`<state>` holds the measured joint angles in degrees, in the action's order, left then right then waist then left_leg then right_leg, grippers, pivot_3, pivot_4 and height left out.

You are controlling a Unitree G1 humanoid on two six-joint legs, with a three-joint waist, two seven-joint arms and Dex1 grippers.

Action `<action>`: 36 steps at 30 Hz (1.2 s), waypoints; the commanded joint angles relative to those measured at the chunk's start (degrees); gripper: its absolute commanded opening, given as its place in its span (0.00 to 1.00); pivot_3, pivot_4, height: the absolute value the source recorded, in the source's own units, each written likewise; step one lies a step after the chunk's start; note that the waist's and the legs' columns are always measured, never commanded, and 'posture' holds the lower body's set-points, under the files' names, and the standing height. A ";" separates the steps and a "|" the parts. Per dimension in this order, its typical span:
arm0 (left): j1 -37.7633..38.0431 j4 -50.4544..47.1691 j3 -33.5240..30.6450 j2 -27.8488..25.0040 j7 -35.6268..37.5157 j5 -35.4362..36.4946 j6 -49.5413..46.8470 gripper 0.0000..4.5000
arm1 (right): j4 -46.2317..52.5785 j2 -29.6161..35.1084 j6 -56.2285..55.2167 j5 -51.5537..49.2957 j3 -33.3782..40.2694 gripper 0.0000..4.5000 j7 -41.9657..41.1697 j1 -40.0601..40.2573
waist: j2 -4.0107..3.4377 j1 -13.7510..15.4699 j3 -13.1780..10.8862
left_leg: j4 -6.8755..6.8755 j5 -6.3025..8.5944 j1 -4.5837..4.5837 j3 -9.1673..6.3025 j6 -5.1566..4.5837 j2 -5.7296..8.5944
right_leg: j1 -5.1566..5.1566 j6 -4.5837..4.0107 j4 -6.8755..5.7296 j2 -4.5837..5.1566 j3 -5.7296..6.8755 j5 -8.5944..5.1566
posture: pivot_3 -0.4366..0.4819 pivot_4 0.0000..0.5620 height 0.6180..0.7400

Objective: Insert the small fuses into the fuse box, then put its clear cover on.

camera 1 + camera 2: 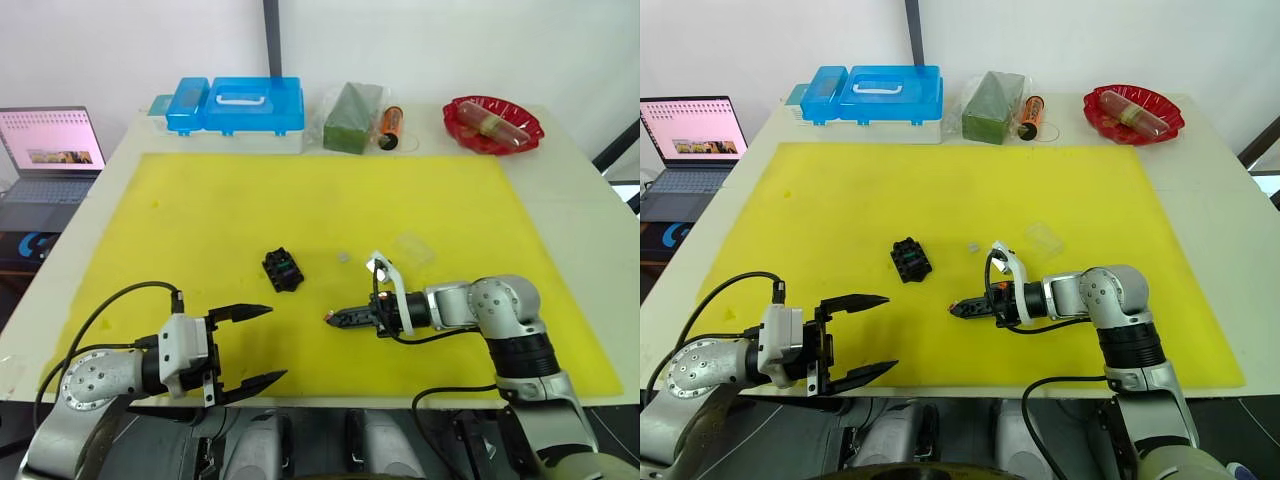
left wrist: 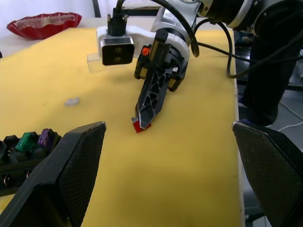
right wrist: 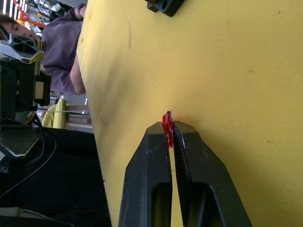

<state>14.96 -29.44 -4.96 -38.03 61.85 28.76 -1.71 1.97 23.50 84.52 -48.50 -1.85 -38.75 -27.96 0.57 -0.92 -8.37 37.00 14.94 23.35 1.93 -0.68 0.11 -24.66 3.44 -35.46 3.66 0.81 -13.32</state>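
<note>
Right gripper [image 1: 330, 318]: pinching a red fuse [image 2: 138, 126] at its fingertips, low over the yellow mat [image 1: 200, 200], near the fuse box on the side toward the robot's right.
Left gripper [image 1: 262, 345]: spread wide, holding nothing, near the fuse box on the robot's side.
Fuse box [image 1: 282, 268]: on the mat; green and purple fuses [image 2: 35, 140] already sit in it.
Pale fuse [image 1: 343, 257]: loose on the mat, near the box on its right.
Clear cover [image 1: 411, 247]: on the mat, farther right of the box.
Risk: the grip is only at the tips, so the red fuse could twist or slip; approached tilted, it may jam and push the unheld box.
</note>
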 commanded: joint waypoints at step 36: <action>0.22 -0.55 -0.21 0.68 -0.18 0.75 1.40 1.00 | 25.28 -5.93 -24.26 -64.50 12.67 0.01 82.02 26.79 | -0.45 -1.28 -0.26 | -0.21 0.00 0.06 0.08 -0.08 0.07 | 0.02 0.27 0.25 -0.15 0.00 -0.16 | 0.48 0.27 1.00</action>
<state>14.80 -29.11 -4.91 -37.51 61.46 28.97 -1.62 25.50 16.17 63.38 -111.13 12.95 44.52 -1.60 0.13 -2.20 -8.63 36.80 14.95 23.41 2.01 -0.77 0.18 -24.64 3.73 -35.21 3.49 0.80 -13.48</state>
